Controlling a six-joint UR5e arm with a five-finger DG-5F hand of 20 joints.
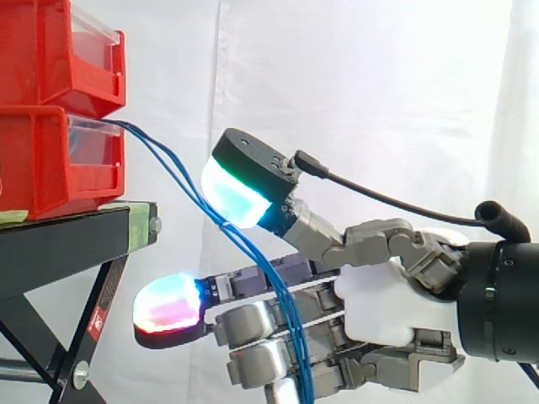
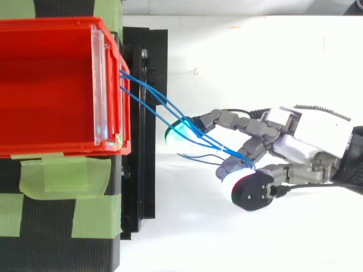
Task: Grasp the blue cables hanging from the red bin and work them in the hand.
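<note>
Blue cables (image 1: pixel 261 259) trail from the front of the lower red bin (image 1: pixel 50 164) into the hand (image 1: pixel 379 295), which has them between its raised thumb and half-curled fingers just right of the bin. The grasp is still to be made; working the cables in the hand remains.

Bright, even light washes the white curtain (image 1: pixel 379 76) pale and leaves only faint, soft shadows around the hand (image 2: pixel 309 133).
</note>
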